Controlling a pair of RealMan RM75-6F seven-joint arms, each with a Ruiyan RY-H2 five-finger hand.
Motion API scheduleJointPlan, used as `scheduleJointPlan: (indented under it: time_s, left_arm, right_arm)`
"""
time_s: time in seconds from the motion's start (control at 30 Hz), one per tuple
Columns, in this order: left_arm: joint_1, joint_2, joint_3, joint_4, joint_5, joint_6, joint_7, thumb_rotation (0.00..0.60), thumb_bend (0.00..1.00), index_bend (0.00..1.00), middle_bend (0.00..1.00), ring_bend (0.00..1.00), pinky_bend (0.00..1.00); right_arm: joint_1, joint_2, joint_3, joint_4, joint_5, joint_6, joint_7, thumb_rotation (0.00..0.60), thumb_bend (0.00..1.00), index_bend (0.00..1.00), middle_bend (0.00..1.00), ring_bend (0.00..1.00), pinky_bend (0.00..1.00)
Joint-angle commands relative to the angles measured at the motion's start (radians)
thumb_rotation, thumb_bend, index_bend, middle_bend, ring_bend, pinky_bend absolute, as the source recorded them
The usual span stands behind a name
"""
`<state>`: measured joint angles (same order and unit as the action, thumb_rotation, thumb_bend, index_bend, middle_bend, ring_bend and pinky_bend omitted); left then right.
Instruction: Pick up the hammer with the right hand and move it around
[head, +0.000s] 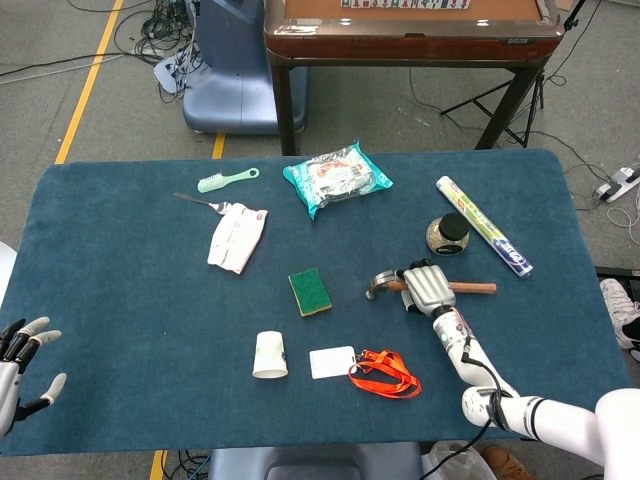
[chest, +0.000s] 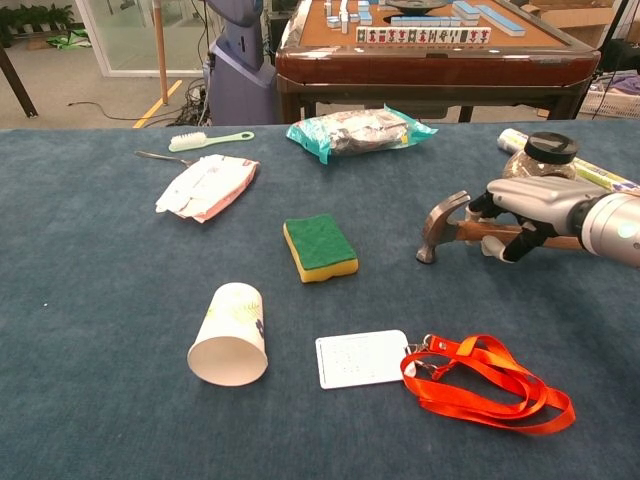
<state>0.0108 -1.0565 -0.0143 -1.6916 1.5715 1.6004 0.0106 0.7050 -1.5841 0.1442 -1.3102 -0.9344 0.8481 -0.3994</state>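
Wooden-handled hammer (head: 432, 288) sits right of worktop centre in head view, right hand (head: 428, 286) wrapped over the handle; left hand (head: 20, 352) idle, fingers spread, at near-left edge. Chest view: hammer (chest: 450, 227) head looks barely off the worktop, fingers (chest: 520, 243) clamped. Grasp done; next, lift clear of the jar (chest: 545, 155).
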Motion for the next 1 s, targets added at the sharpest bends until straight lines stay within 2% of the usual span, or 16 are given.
scheduleJointPlan:
  time_s: [0.03, 1.0]
  left_arm:
    - [0.000, 0.000, 0.000, 0.000, 0.000, -0.001, 0.000, 0.600, 0.25, 0.28, 0.17, 0.08, 0.13]
    - [0.000, -0.001, 0.001, -0.001, 0.003, 0.003, -0.001, 0.600, 0.25, 0.28, 0.17, 0.08, 0.13]
  right_arm:
    - [-0.002, 0.003, -0.001, -0.002, -0.005, 0.005, 0.006, 0.600, 0.65, 0.50, 0.52, 0.25, 0.18]
    - [-0.076, 0.070, 0.000, -0.082, -0.223, 0.163, 0.150, 0.600, 0.65, 0.80, 0.80, 0.57, 0.18]
